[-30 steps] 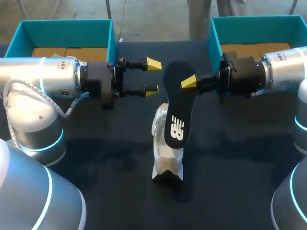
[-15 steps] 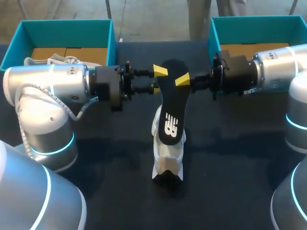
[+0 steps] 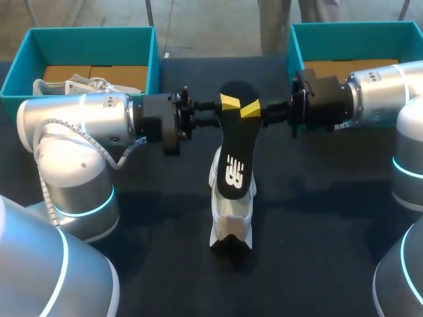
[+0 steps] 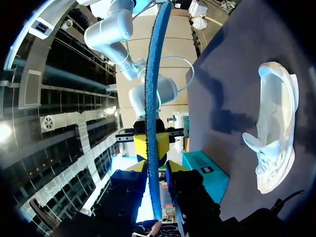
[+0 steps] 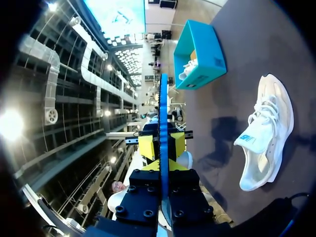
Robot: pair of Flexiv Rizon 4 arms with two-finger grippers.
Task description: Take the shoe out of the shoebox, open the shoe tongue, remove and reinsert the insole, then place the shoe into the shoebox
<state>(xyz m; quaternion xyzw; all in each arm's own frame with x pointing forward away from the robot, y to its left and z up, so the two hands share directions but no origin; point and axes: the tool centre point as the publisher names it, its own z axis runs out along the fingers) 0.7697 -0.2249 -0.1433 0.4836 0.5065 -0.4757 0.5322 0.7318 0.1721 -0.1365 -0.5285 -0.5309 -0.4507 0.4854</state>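
The black insole (image 3: 234, 152) with a white logo hangs upright over the table's middle, its lower end by the white shoe (image 3: 231, 218), which lies on the dark table. My left gripper (image 3: 228, 104) and my right gripper (image 3: 250, 109) meet at the insole's upper end from opposite sides, and each is shut on it. In the left wrist view the insole's blue edge (image 4: 153, 98) runs between my left gripper's (image 4: 155, 170) fingers, with the shoe (image 4: 274, 133) off to the side. The right wrist view shows the insole (image 5: 163, 108) clamped in my right gripper (image 5: 163, 170), the shoe (image 5: 264, 138) beside it.
A teal shoebox (image 3: 92, 32) stands at the back left with a second white shoe (image 3: 79, 84) inside. Another teal shoebox (image 3: 350, 26) stands at the back right, behind my right arm. Bare dark table surrounds the shoe.
My left arm moved right to the insole's upper end and its fingers closed on it. The right gripper kept its hold, and the insole shifted slightly left.
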